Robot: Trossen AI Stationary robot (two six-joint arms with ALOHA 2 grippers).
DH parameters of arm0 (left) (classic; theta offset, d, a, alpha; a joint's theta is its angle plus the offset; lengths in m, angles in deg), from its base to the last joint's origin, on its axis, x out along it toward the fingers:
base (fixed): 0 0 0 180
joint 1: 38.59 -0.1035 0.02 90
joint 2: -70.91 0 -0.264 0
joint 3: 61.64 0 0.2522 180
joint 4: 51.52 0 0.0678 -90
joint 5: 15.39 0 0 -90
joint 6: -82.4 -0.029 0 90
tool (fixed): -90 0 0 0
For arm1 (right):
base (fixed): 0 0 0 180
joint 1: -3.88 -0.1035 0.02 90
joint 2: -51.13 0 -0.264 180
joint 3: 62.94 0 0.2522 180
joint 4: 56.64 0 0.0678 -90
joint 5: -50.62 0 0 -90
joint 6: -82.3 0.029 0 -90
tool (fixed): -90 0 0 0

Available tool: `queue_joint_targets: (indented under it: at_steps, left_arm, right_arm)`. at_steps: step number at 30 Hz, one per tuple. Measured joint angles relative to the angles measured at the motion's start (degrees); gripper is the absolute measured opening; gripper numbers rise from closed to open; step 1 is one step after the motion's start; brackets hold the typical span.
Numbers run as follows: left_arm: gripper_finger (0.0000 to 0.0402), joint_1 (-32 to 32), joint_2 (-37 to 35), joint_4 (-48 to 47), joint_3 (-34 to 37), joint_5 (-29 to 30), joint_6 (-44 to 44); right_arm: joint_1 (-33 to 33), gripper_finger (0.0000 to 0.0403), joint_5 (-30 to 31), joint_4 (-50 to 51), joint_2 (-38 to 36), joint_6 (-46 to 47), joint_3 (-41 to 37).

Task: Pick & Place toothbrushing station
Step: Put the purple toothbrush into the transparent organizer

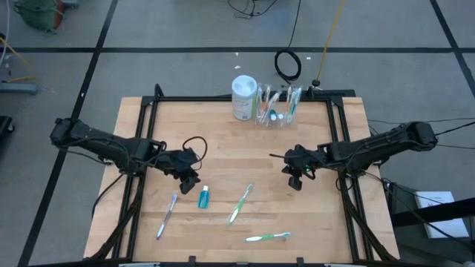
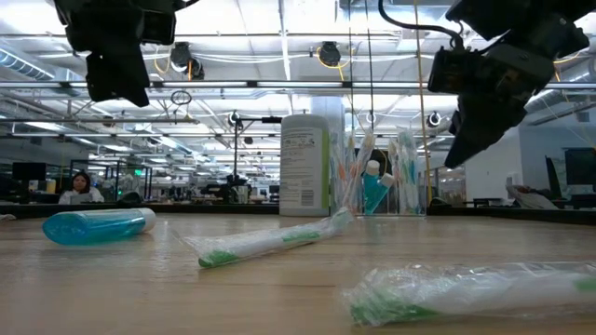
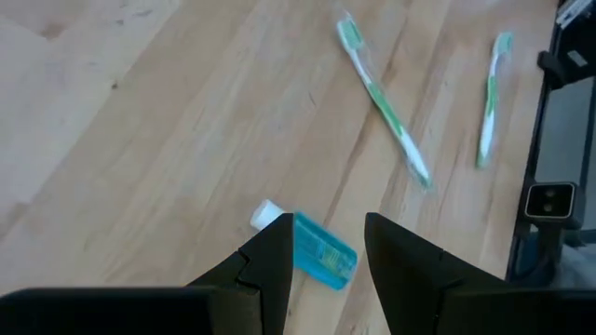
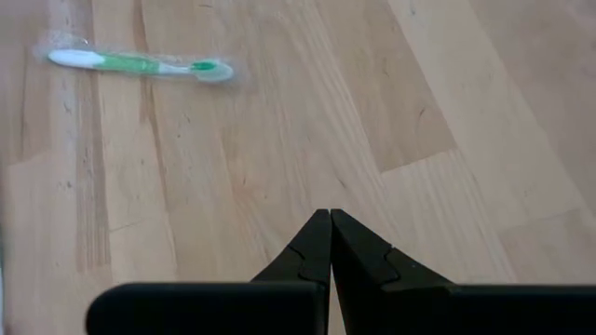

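The left gripper (image 1: 191, 176) hangs above the table with its fingers parted and nothing between them. Just ahead of and below it lies a small blue tube (image 1: 203, 196) with a white cap, clear of the fingers. Off to one side of that tube rests a purple-handled toothbrush (image 1: 166, 216); on the other side is a wrapped green toothbrush (image 1: 240, 204), and farther out toward the near edge a second wrapped green one (image 1: 268, 237).

The right gripper (image 1: 297, 178) hovers over bare wood with its fingers pressed together, holding nothing.

The toothbrushing station (image 1: 276, 111) stands at the table's (image 1: 223, 148) far edge, well apart from both claws, with brushes upright in its slots. A white canister (image 1: 243, 97) stands right beside it. Nothing lies between either claw and the holder.

A person (image 2: 81, 188) sits far back in the room.
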Motion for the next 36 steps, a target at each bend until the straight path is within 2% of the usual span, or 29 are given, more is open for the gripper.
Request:
queue_joint_targets:
  at_steps: [9, 17, 26, 32, 36]
  left_arm:
    - [0.014, 1.4, 2.0, -0.6, 0.0, -1.3, 4.9]
    - [0.0174, 3.5, 6.5, -5.1, 0.1, -12.8, 10.5]
    - [0.0208, 8.3, 10.1, -20.2, 0.4, -13.8, 23.9]
    - [0.0209, 11.8, 11.6, -19.0, 4.2, -16.1, 31.2]
    - [0.0209, 12.6, 12.2, -13.7, 7.5, -17.9, 36.3]
  right_arm:
    - [0.1, 0.0, 0.0, 0.6, 0.0, -0.3, 0.0]
    - [0.3, 0.0, 0.0, 2.2, 0.0, -1.5, 0.0]
    - [0.3, 0.0, 0.0, 2.4, 0.0, -5.0, 0.0]
    - [0.3, 0.0, 0.0, 3.7, -0.3, -5.0, 0.0]
    - [0.3, 0.0, 0.0, 4.3, -0.6, -5.0, 0.0]
